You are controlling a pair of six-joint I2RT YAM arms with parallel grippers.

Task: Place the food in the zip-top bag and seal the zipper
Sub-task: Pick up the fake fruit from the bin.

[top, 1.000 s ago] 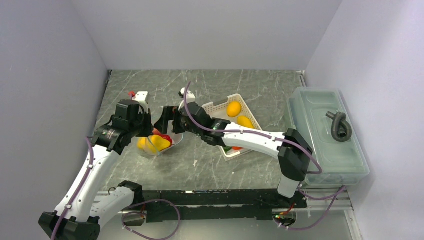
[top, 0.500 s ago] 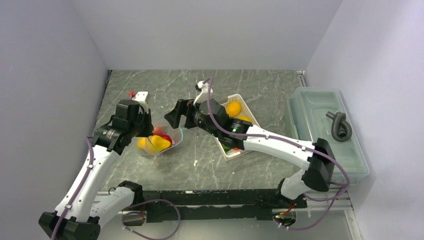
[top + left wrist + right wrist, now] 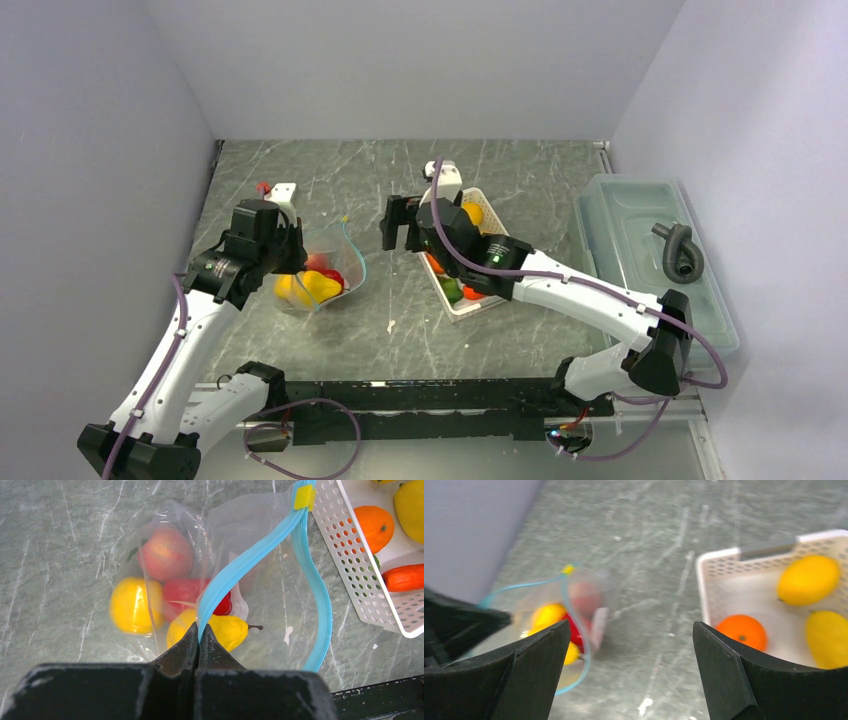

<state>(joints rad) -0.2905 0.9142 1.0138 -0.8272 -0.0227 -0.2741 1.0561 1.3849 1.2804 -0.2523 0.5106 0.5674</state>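
Observation:
The clear zip-top bag point(image 3: 335, 262) lies at centre left with its mouth open. Its teal-blue zipper point(image 3: 250, 560) curves in two separate strips. Inside it are a reddish peach-like fruit point(image 3: 167, 552), a yellow lemon point(image 3: 132, 605), a red pepper point(image 3: 187, 592) and a yellow pear-like piece point(image 3: 227, 630). My left gripper point(image 3: 198, 630) is shut on the near zipper strip; it also shows in the top view point(image 3: 290, 262). My right gripper point(image 3: 395, 225) is open and empty above the table, between bag and basket; in its wrist view point(image 3: 630, 630) the bag point(image 3: 574, 605) is at left.
A white perforated basket point(image 3: 505, 226) right of the bag holds an orange point(image 3: 741, 631), two yellow fruits point(image 3: 808, 580), a carrot point(image 3: 405, 577) and a green piece point(image 3: 452, 290). A large translucent lidded bin point(image 3: 650, 300) with a grey hose point(image 3: 680, 250) stands at far right.
My right gripper has pulled away from the bag's mouth and moved right toward the basket, open and empty. The left gripper still holds the zipper strip in place.

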